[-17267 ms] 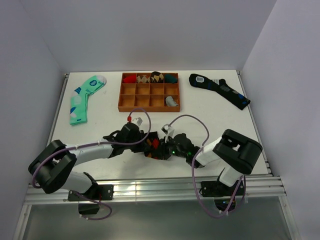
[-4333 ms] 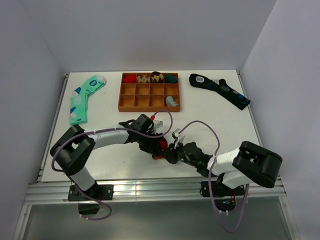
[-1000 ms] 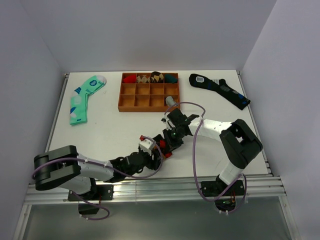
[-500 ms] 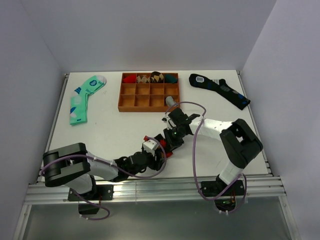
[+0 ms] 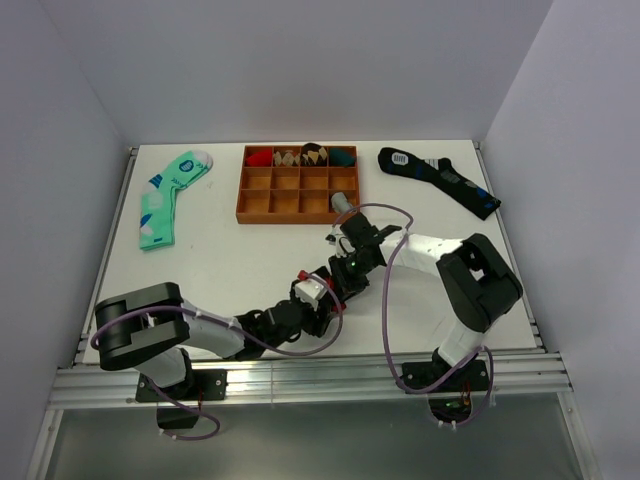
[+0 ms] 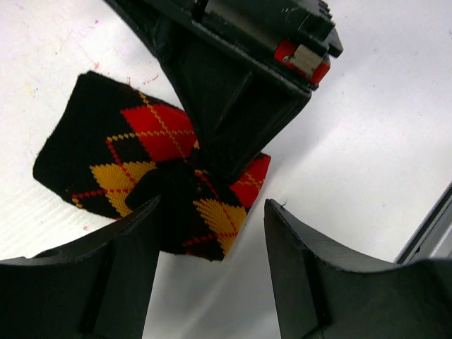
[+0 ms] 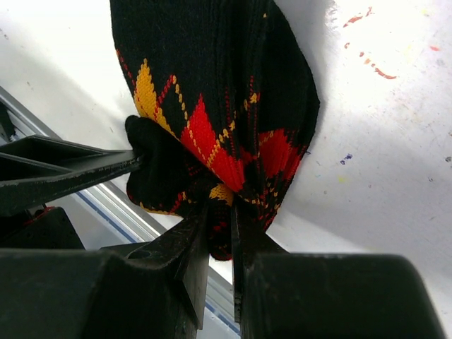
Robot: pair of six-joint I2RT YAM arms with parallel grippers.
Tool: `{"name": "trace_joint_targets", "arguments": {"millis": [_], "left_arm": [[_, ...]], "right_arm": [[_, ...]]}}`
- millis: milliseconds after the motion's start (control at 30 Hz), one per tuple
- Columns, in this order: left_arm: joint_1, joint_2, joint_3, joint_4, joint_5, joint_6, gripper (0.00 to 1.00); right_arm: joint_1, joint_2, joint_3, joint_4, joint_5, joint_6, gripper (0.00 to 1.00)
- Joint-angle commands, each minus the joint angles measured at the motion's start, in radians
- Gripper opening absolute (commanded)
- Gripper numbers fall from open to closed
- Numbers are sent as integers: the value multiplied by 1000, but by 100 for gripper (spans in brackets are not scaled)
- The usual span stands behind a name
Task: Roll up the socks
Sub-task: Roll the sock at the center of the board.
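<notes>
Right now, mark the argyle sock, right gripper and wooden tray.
argyle sock [image 6: 159,131]: left wrist view, red diamond on its top face.
right gripper [image 7: 220,209]: right wrist view, between fingertips pinching the sock.
wooden tray [image 5: 290,216]: top view, front wall.

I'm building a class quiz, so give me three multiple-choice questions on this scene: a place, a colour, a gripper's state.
1. Where is the green sock relative to the tray? A inside it; B left of it; C right of it.
2. What colour are the black sock's diamonds? A blue and white; B green and pink; C red and orange.
3. The right gripper is: A shut on the black sock; B wide open; C out of view.
Answers: B, the top view shows it left of the tray; C, both wrist views show them; A, it pinches the fabric.
</notes>
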Motion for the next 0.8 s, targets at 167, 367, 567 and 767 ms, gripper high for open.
{"name": "trace_joint_targets", "arguments": {"millis": [167,367,567,767], "left_arm": [[22,11,34,48,87,46,63],[28,39,13,86,150,0,61],[49,49,-27,138,239,-63,61],[74,75,-38,131,253,-111,62]], "right_arm": [[-19,41,42,-48,-31,-39,1],[-47,46,53,-57,-57,-50,1],[-56,47,50,-48,-92,-48,1],[-71,64,35,-17,-166,-44,1]]}}
